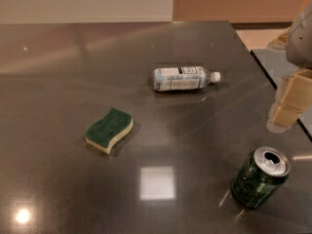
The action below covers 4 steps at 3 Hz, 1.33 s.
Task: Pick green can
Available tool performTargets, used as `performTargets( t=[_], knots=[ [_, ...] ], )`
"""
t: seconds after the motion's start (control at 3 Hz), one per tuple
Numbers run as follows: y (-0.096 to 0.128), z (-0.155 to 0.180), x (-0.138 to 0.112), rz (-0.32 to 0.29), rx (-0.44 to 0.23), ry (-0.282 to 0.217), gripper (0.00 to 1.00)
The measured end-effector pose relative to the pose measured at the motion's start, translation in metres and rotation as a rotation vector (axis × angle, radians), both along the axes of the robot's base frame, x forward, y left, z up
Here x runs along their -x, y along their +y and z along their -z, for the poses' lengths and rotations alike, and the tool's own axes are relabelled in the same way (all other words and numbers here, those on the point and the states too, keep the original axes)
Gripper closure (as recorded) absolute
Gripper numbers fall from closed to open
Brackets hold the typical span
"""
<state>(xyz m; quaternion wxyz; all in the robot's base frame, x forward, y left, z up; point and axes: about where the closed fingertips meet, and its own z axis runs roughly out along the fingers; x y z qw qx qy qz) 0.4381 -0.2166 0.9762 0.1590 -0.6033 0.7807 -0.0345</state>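
Green can [261,178] upright at the near right of the desk [58,72]; gripper [288,104] up and behind it, nothing held.

The gripper hangs at the right edge of the view, above the desk and clear of the can; whether its jaws are apart or together I cannot tell from here. The can stands alone, silver top up, with the opening showing dark. Judged light if empty, and thin-walled: stiff enough under a moderate squeeze but likely to dent under a hard one. Its smooth painted side looks slippery. Best hold is across the mid-body, jaws on opposite sides and below the rim. The sponge [109,129] and the lying bottle [184,78] sit well apart, no obstruction.
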Motion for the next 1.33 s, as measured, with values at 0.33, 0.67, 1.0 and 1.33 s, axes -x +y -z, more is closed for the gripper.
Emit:
performTargets(
  t=[0.33, 0.67, 1.0, 1.33],
  knots=[
    [0.001, -0.001, -0.001, -0.002, -0.004, -0.003, 0.00],
    [0.003, -0.002, 0.007, -0.038, -0.046, 0.020, 0.00],
    [0.002, -0.004, 0.023, -0.086, -0.112, 0.056, 0.00],
    [0.004, 0.000, 0.044, -0.145, -0.148, 0.073, 0.00]
  ],
)
